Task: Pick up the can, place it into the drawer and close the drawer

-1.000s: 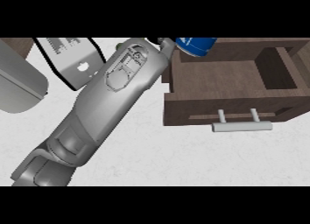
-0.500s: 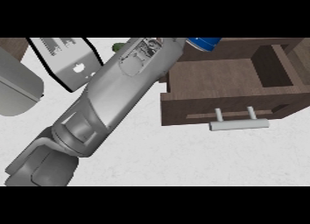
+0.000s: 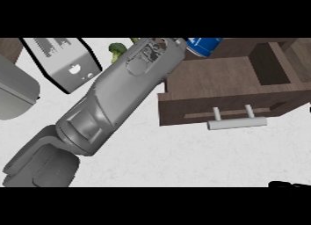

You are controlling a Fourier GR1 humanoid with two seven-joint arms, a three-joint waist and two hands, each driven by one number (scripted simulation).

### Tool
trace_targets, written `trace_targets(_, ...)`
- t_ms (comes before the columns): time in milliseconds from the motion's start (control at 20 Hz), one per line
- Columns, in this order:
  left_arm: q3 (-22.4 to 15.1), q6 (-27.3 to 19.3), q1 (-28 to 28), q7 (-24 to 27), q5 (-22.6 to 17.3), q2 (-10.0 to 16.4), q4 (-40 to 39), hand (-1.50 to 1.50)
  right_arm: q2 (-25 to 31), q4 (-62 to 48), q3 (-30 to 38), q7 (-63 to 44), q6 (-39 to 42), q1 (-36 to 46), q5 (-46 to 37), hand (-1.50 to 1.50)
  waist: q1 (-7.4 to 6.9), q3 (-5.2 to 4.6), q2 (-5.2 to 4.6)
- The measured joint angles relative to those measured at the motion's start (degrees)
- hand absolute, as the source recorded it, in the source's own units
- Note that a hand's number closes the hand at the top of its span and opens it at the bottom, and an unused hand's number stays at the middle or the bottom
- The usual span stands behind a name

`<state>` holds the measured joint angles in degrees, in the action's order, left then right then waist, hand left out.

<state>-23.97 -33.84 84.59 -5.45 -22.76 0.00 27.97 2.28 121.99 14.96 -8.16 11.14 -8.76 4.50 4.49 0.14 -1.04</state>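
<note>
a pale, speckled tabletop (image 3: pixel 184 149) fills most of the view under even light, with a rounded grey appliance (image 3: pixel 9 94) at its left edge, a flat grey panel with a black rim (image 3: pixel 64 61) lying near the far left, and dark brown wood (image 3: pixel 2 46) in the upper left corner.

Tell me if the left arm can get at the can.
Likely yes: the left forearm runs up right beside the can, nothing between them; its tip lies beyond the view's top edge.

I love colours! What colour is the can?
The can is blue with white marks, seen in the head view.
</note>
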Motion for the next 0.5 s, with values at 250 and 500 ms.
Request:
trace_targets(250,-2.6,-1.9,-0.2,3.0,-1.9,0.0,-2.8,1.50,0.0,-0.1,-0.2,0.1,-0.1,0.6,0.0,-1.50,0.86,0.01,-0.23)
trace_targets(500,-5.4,-2.6,0.0,4.0,-3.3,0.0,-5.0,1.50,0.4,-0.6,-0.4,-0.1,0.1,1.6,0.0,-1.50,1.60,0.04,-0.45)
